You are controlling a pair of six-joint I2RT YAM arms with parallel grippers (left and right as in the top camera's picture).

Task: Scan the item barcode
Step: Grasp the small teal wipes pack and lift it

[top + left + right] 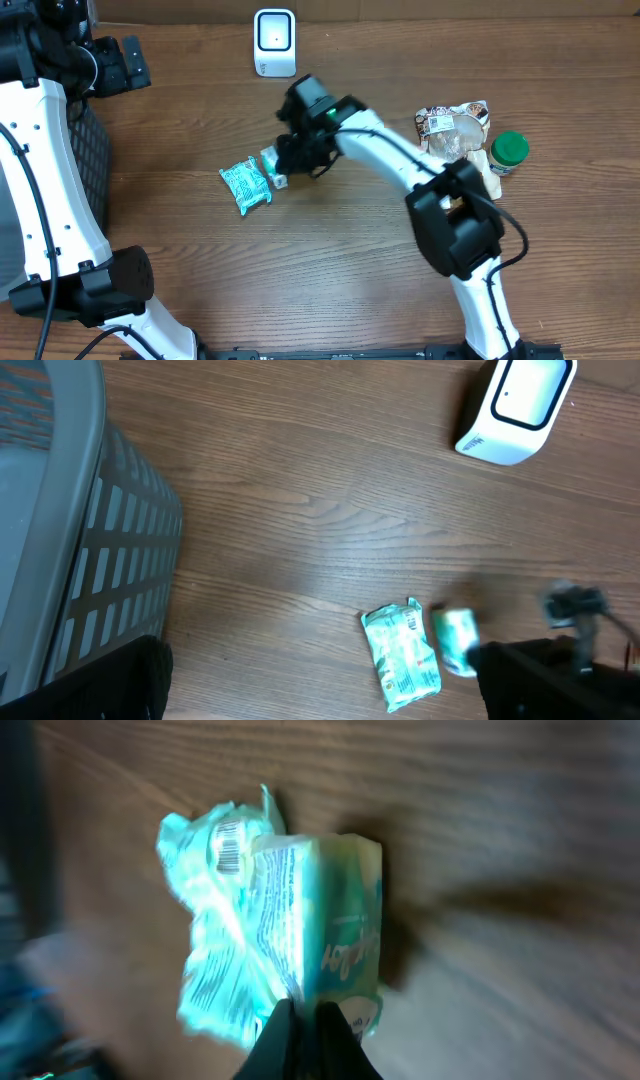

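Two teal packets are mid-table: a flat one [246, 186] [402, 658] and a smaller, thicker one [273, 164] [457, 640] beside it. In the right wrist view the thicker packet [335, 920] hangs in front of the crumpled flat one [215, 920], whose barcode [230, 845] faces up. My right gripper [288, 160] [308, 1032] is shut, its fingertips pinching the thicker packet's near edge. The white scanner [274, 42] [515, 405] stands at the table's back. At the far left my left gripper [122, 63] [320, 675] hangs open and holds nothing.
A grey slatted basket [92, 160] [70, 530] stands at the left edge. At the right lie a brown-and-white snack bag [452, 125] and a green-lidded jar [508, 152]. The right arm spans the table from the front to the packets.
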